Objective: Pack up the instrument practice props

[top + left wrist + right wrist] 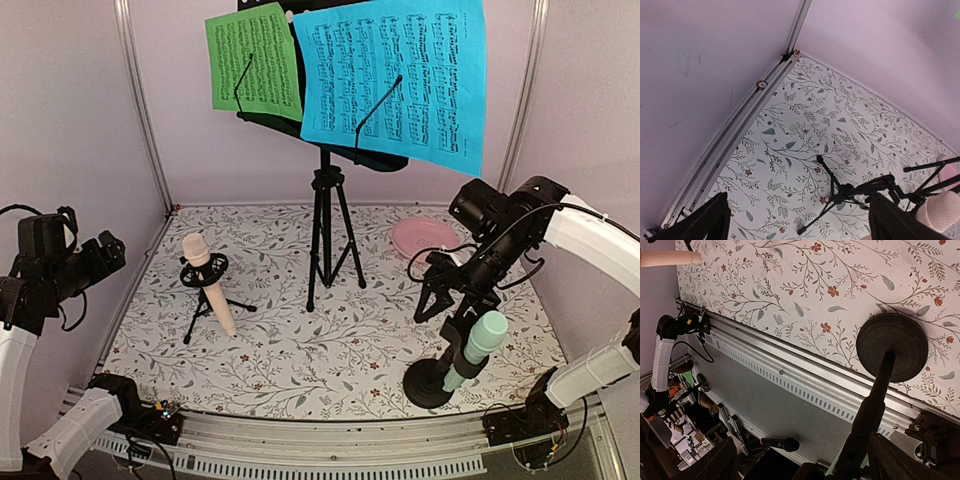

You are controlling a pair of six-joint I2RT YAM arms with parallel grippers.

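Note:
The black music stand [328,235] stands on its tripod at the centre back and carries a green page [255,60] and a blue page [395,75]. A beige microphone [208,280] sits in a small black tripod holder [205,305] at the left. It also shows in the left wrist view [940,210] with its holder [840,192]. A mint microphone [477,348] sits in a round-based black holder [432,383] at the front right. My right gripper [447,308] is open just above and left of it. The holder's stem [875,400] rises beside my right finger [905,460]. My left gripper [112,250] is open and empty, raised at the far left.
A round pink plate [420,238] lies at the back right, behind my right arm. Pale walls enclose the floral mat [300,340] on the left, back and right. A metal rail [805,365] runs along the near edge.

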